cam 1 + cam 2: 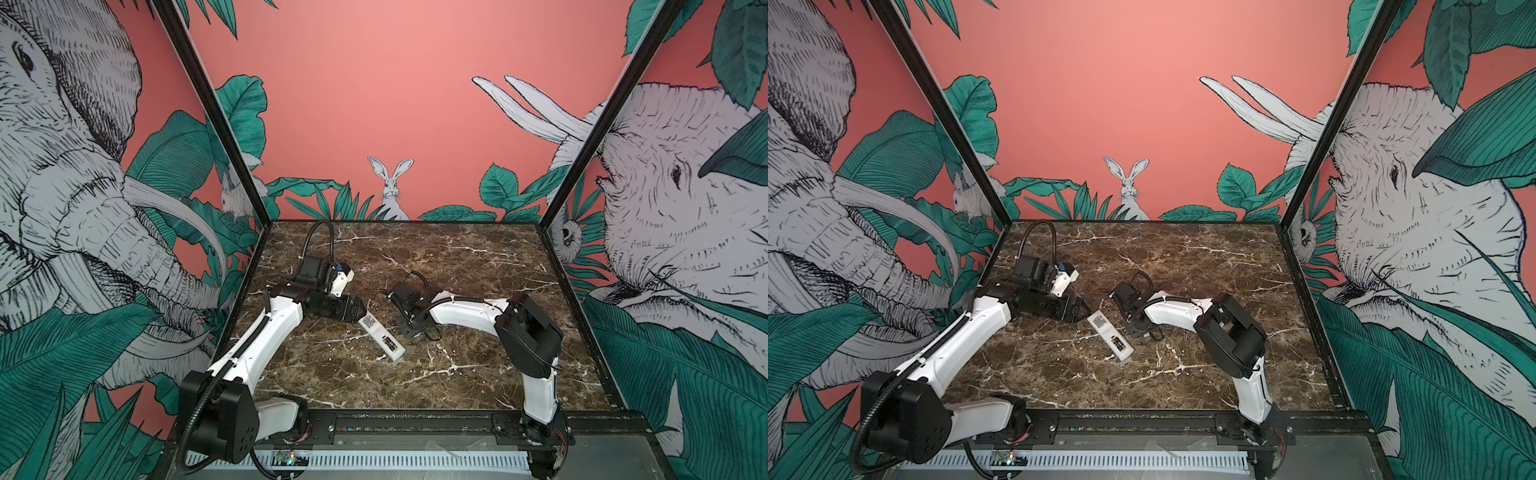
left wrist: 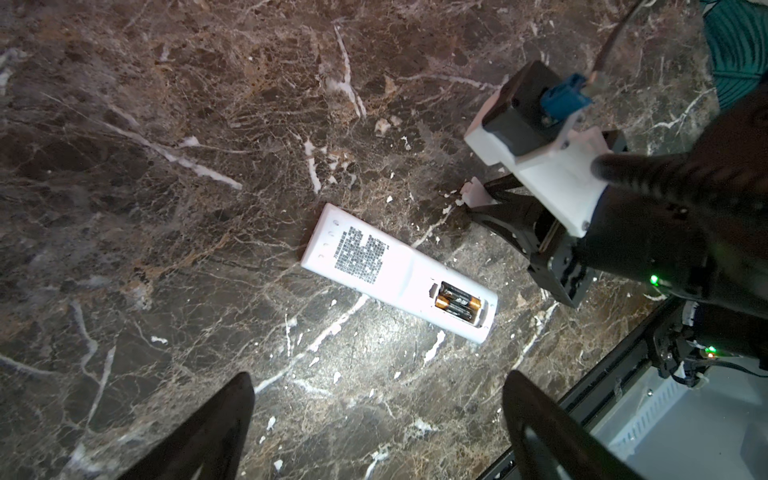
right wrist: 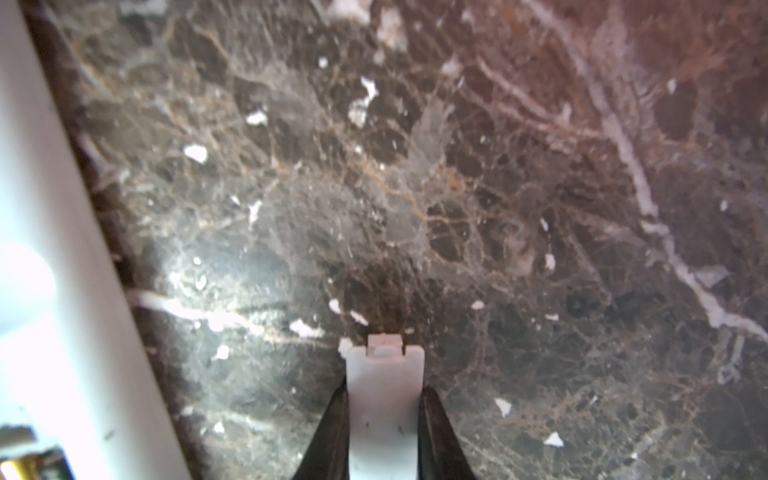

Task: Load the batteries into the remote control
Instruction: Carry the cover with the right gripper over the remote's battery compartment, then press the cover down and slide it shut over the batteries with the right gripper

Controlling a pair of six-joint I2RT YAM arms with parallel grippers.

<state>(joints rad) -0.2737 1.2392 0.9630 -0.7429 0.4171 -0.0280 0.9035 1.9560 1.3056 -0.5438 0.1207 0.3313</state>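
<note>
Left of the remote control point(image 2: 390, 270), lying label-up and diagonal on the desk point(image 2: 166, 208) with both batteries point(image 2: 457, 305) in its open near-end bay, the left tool point(image 2: 378, 376) gapes empty; right of it, beside its long edge, the right tool point(image 3: 384, 399) pinches the bay cover point(image 3: 384, 370).

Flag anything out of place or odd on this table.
The remote control lies face down with both batteries exposed. Its battery cover is off, pinched in the right gripper beside the remote. Nothing else stands out.
</note>
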